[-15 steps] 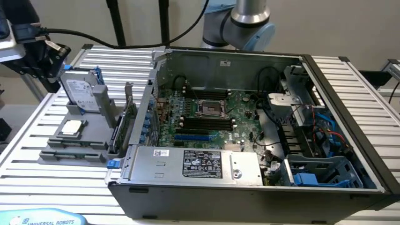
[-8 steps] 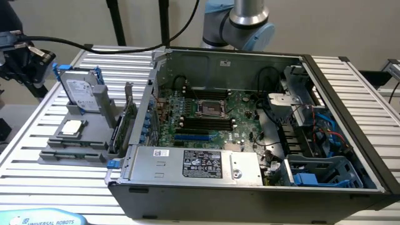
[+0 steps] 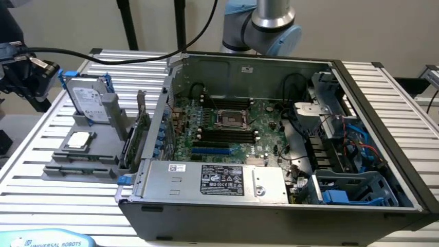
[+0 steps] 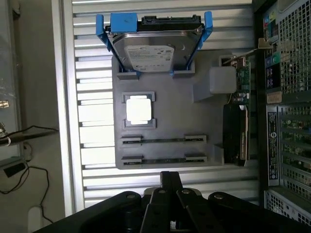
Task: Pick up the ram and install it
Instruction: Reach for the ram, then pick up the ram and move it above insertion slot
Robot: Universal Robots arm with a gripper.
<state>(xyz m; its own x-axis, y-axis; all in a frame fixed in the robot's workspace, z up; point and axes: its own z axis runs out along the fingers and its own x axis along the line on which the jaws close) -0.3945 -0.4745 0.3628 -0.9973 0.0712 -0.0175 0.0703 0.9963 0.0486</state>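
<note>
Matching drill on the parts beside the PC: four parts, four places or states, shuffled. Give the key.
1 hard drive
2 processor chip
3 ram sticks
4 expansion card

a on edge, next to the computer case
b in narrow slots
c in a blue bracket
d flat in a square recess

Pairs: 1-c, 2-d, 3-b, 4-a

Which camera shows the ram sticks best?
The wrist view: it looks straight down on both ram sticks in the gray holder. In the exterior view the sticks are smaller and seen at a slant.
</note>
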